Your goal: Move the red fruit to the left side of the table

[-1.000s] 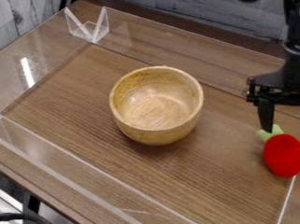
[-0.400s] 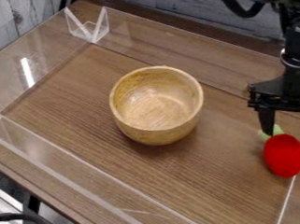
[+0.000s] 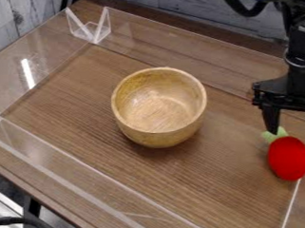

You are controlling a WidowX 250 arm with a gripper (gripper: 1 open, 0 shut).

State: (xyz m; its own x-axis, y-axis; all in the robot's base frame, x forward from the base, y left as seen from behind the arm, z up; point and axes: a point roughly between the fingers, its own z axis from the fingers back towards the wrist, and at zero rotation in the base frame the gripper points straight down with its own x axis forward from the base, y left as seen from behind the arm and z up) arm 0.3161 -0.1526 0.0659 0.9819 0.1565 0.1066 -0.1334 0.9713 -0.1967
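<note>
Little has moved since earlier: our gripper (image 3: 274, 115) hangs open, empty, just above the fruit (image 3: 289, 157). We judge the reach unfinished; next, lower, close, then carry left past the bowl (image 3: 159, 107).

A brown wood-grain table (image 3: 80, 138) fills the view, edged with clear acrylic walls (image 3: 39, 54). A round light wooden bowl (image 3: 159, 107) sits near its middle, upright and empty. At the right edge lies the red fruit (image 3: 290, 158), its green leafy top (image 3: 273, 134) pointing up and away from the camera. The black gripper (image 3: 283, 108) hangs just above that leafy end, pointing steeply down, its jaws spread apart with nothing between them. Bowl and fruit are well apart.
</note>
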